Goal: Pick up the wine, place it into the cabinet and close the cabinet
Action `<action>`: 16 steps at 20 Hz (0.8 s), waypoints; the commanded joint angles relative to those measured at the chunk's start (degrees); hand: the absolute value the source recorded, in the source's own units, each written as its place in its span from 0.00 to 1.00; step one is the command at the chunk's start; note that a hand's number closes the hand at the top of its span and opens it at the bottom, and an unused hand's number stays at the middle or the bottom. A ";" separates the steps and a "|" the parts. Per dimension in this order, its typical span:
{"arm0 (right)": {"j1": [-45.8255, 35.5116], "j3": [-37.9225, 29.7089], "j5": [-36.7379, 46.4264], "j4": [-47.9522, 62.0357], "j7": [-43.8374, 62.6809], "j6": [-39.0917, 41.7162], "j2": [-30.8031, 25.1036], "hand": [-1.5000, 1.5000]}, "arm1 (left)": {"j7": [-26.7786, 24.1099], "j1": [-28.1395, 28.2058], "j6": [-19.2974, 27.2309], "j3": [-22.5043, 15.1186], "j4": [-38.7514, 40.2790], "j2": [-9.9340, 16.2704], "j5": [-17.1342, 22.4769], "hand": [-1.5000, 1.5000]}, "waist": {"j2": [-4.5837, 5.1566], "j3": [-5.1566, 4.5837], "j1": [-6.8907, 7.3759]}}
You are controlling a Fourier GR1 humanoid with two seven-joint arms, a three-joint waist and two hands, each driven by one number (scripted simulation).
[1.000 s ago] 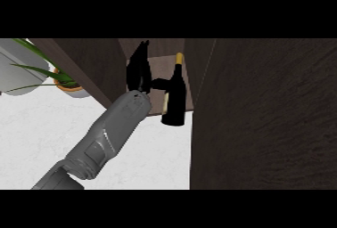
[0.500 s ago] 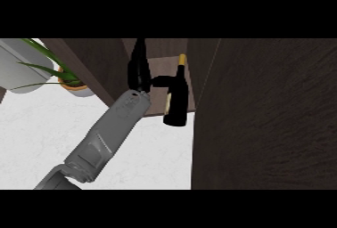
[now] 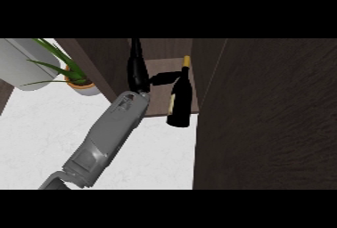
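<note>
My fingers point straight up and my thumb sticks out to touch the dark glass wine bottle [image 3: 179, 100], so my black left hand [image 3: 139, 73] is open. The bottle stands on the pale counter, just in front of the dark wooden cabinet's [image 3: 276, 116] shelf.

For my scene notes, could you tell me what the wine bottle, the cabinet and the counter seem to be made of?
Wine bottle: apparently dark glass, judging by its near-black body; yellowish top, possibly foil. Cabinet: dark brown wood or veneer, with faint grain streaks and a matte look. Counter: pale stone or marble-like laminate, with light mottled veining.
</note>
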 commanded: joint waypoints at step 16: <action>-2.91 1.00 1.32 -7.47 5.83 -7.73 0.24 0.00 | -4.40 13.94 -6.55 -13.36 -23.60 0.01 11.94 0.00 | -1.05 0.11 4.53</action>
